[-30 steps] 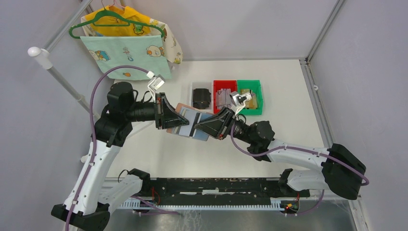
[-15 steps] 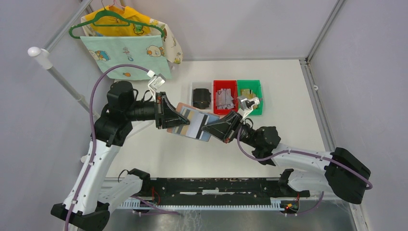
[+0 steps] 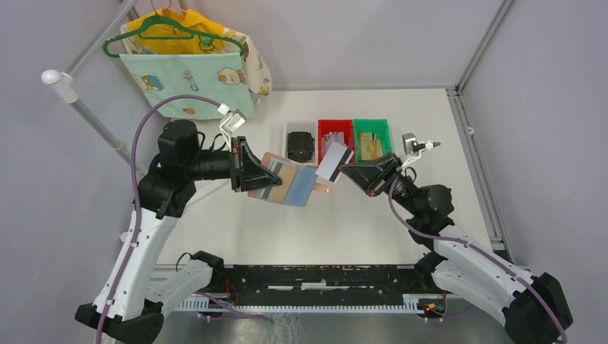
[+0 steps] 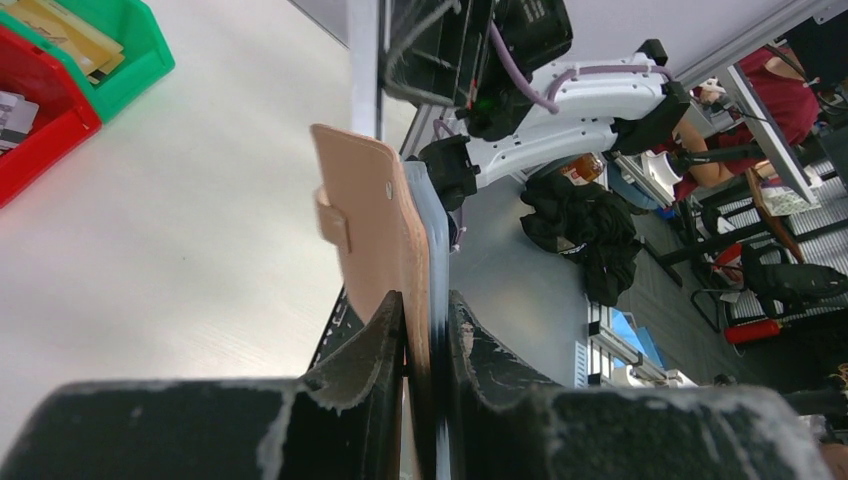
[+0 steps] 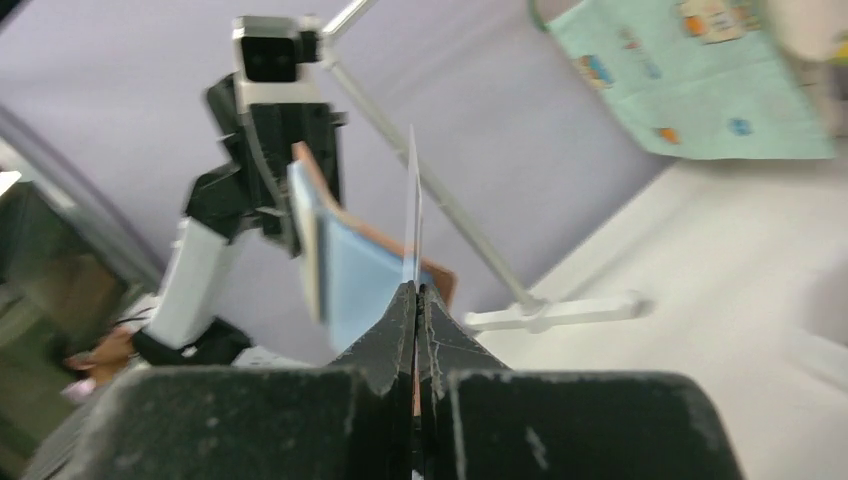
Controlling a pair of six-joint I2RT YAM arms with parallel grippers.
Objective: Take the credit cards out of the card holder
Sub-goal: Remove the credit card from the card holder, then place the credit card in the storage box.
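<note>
The card holder (image 3: pixel 295 188) hangs open above the table, pinkish-tan outside and blue-grey inside. My left gripper (image 3: pixel 252 174) is shut on its left end. In the left wrist view the card holder (image 4: pixel 368 215) stands edge-on between my fingers (image 4: pixel 428 312). My right gripper (image 3: pixel 345 170) is shut on one pale credit card (image 3: pixel 334 160), held clear to the right of the holder. In the right wrist view that credit card (image 5: pixel 413 195) is a thin edge rising from my closed gripper (image 5: pixel 415 290), with the card holder (image 5: pixel 345 270) behind it. More cards (image 3: pixel 271 186) show in the sleeves.
At the back of the table sit a black blocky item (image 3: pixel 301 145), a red bin (image 3: pixel 334 127) and a green bin (image 3: pixel 382 136) with flat items inside. A hanger with patterned cloth (image 3: pixel 190 68) hangs at the back left beside a white pole (image 3: pixel 86 111).
My right gripper closed on a card in the holder, pulled it out and swung right and back with it. The left arm kept the holder still.
</note>
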